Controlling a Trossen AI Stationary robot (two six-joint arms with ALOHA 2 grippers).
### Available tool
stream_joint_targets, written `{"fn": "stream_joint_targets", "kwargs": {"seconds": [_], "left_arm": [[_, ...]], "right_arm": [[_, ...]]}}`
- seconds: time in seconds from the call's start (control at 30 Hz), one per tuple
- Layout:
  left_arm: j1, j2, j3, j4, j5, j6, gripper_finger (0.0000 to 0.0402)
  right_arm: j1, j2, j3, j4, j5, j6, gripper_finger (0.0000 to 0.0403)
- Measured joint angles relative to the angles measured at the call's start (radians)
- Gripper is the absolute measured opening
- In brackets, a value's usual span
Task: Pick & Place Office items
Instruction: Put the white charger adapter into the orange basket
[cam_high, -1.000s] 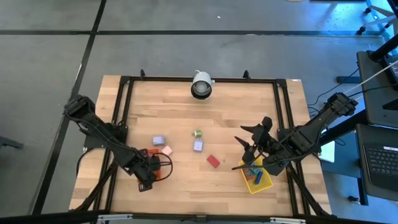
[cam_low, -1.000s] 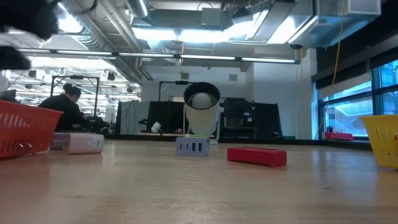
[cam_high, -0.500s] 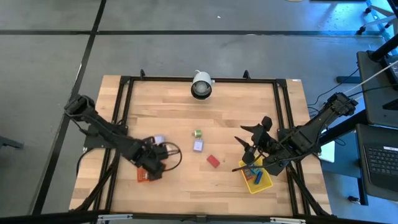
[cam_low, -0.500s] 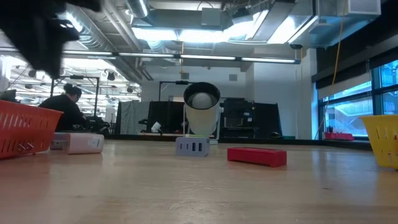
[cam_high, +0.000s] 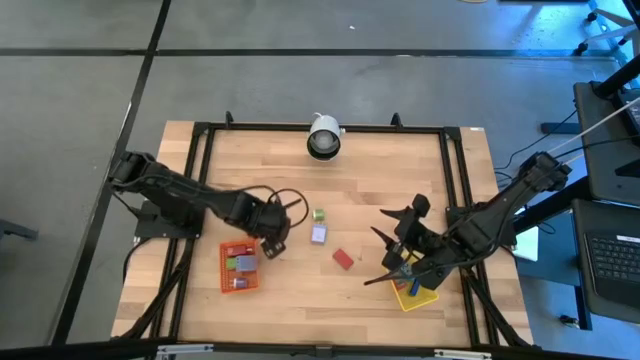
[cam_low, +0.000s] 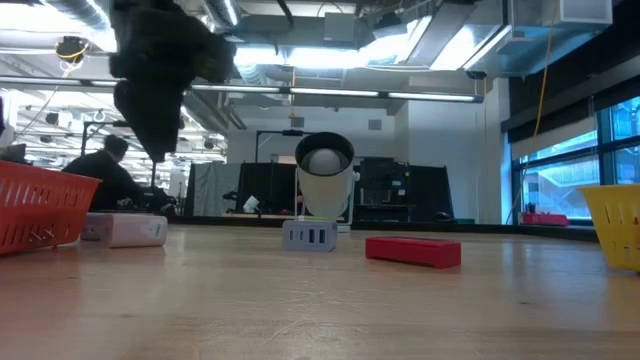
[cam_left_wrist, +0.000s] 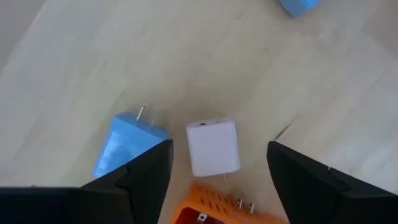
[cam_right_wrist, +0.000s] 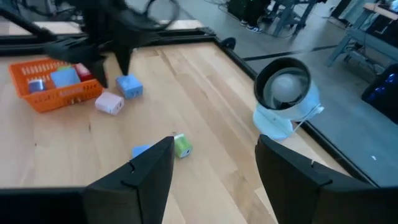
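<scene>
My left gripper hangs open above the table, just past the far right corner of the orange tray. In the left wrist view a pale pink block lies flat on the wood below the gap between its fingers, and a blue block lies beside it. The tray holds several small pieces. A green piece, a lilac piece and a red piece lie mid-table. My right gripper hovers open and empty by the yellow tray.
A white lamp on a stand sits at the table's far edge. A black frame runs round the tabletop. In the low view my left gripper hangs well above the wood. Bare wood lies along the near edge between the two trays.
My left gripper has swung from above the orange tray toward the table's far edge and right, rising a little and rolling, and now hangs over the blue and pink blocks. The orange tray and its pieces, hidden under it before, now show. My right gripper has sunk slightly.
</scene>
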Motion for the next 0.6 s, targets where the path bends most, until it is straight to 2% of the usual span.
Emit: {"fn": "stream_joint_targets", "kwargs": {"seconds": [0.13, 0.33, 0.6], "left_arm": [[0.041, 0.0, 0.0, 0.002, 0.062, -0.002, 0.0264], [0.041, 0.038, 0.001, 0.0, 0.114, -0.006, 0.0261], [0.023, 0.146, 0.001, -0.026, 0.13, 0.045, 0.0261]], "right_arm": [[0.011, 0.013, 0.0, 0.0, 0.0, 0.0, 0.0224], [0.013, 0.012, 0.0, 0.0, 0.009, 0.003, 0.0224], [0.016, 0.012, 0.0, 0.02, 0.004, 0.003, 0.0224]]}}
